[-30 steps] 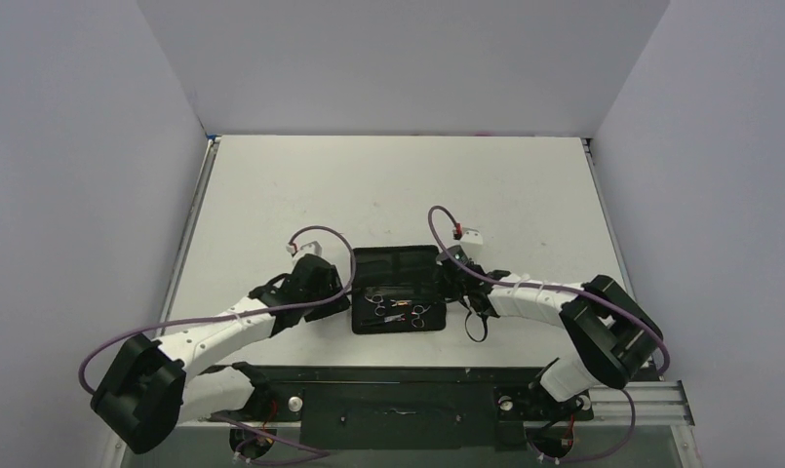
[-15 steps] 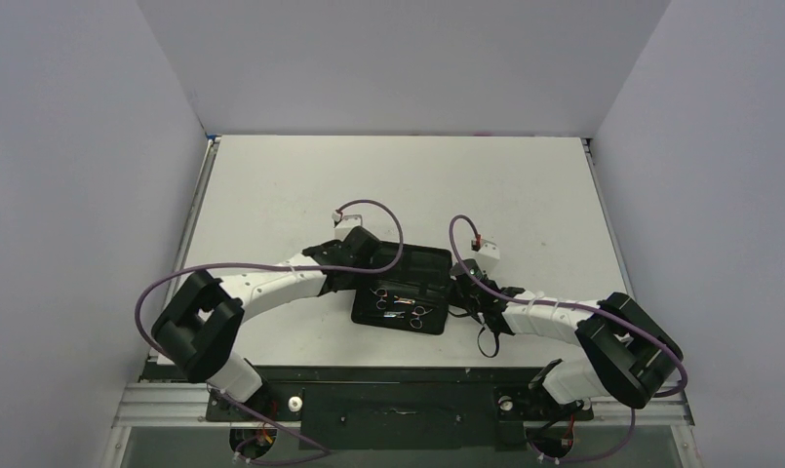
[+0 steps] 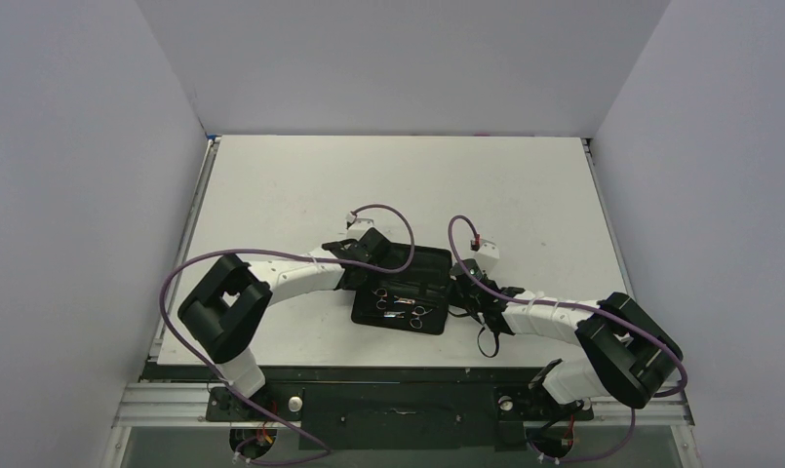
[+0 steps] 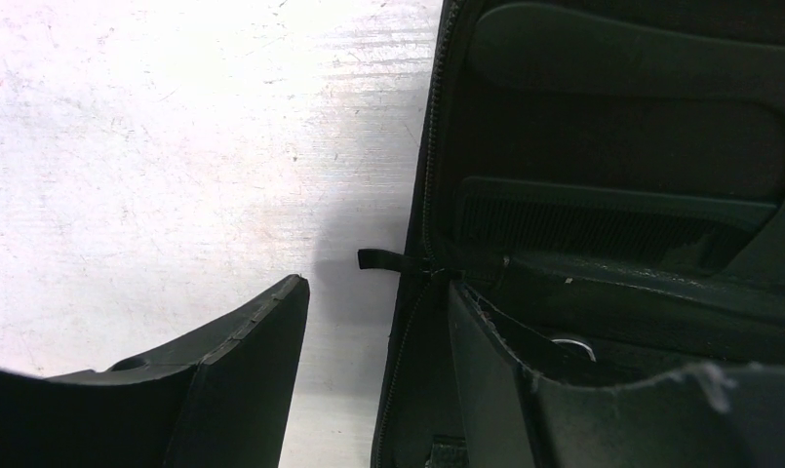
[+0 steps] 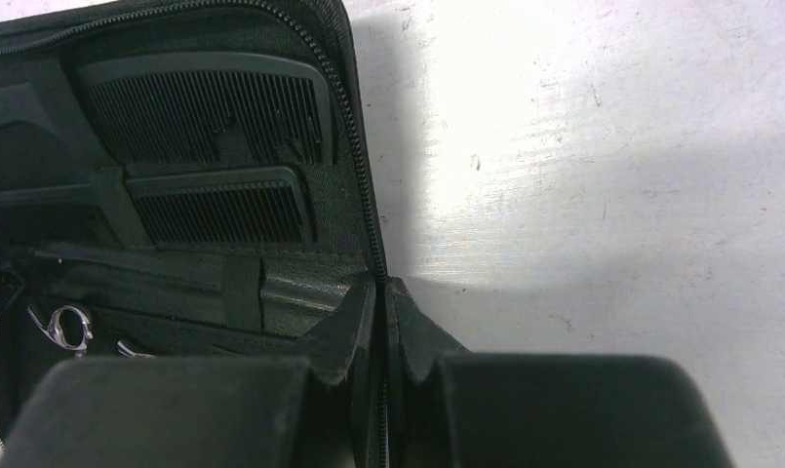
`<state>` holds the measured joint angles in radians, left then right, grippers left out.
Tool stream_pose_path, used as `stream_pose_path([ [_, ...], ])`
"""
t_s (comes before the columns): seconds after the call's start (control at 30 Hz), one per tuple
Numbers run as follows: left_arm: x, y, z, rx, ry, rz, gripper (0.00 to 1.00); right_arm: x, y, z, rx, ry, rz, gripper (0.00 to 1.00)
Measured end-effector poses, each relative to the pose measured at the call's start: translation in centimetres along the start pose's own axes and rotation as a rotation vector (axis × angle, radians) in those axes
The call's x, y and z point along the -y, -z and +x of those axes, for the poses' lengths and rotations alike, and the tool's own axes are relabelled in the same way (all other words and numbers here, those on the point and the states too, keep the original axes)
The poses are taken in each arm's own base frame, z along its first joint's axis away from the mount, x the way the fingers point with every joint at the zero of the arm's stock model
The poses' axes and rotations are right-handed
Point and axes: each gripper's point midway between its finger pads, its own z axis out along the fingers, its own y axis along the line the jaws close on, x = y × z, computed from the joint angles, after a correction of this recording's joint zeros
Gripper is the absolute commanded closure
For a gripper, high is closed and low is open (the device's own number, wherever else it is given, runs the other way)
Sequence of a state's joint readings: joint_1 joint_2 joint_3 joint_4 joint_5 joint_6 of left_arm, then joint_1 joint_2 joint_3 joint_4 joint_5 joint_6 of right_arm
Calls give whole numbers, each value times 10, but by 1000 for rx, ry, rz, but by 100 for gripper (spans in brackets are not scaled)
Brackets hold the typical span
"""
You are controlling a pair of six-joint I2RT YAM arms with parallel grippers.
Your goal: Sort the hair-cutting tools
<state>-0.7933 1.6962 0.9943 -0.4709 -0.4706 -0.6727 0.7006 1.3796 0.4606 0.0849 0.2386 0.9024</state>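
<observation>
The black zip case (image 3: 422, 261) lies open mid-table. Silver scissors (image 3: 400, 304) lie in its near half; a finger ring shows in the right wrist view (image 5: 66, 327) and in the left wrist view (image 4: 575, 346). Black combs (image 5: 208, 117) sit in pockets in the far half; one shows in the left wrist view (image 4: 583, 229). My left gripper (image 3: 362, 283) is open and straddles the case's left zip edge (image 4: 376, 288), one finger over bare table, one over the case. My right gripper (image 3: 456, 292) is shut on the case's right zip edge (image 5: 383, 283).
The white table (image 3: 300, 185) is walled by grey panels at the left, back and right. A black strap loop (image 3: 481, 331) hangs beside the right wrist. A black rail (image 3: 388, 395) runs along the near edge between the arm bases.
My left arm has swung from the case's near left up to its far-left edge. The case has shifted slightly right and turned a little. My right gripper has stayed on the right edge.
</observation>
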Motion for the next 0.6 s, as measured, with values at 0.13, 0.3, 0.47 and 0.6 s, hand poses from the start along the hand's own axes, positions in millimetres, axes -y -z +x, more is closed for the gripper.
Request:
stream_pose_path([
  [0.13,1,-1,1,-2,-9,-3,48,0,0,0,0,1,0,100],
  [0.3,1,-1,1,-1,-7,0,46,0,0,0,0,0,0,100],
  [0.47,2,4,-4,13,3,14,45,0,0,0,0,0,0,100],
  [0.6,5,13,-13,42,22,39,45,0,0,0,0,1,0,100],
])
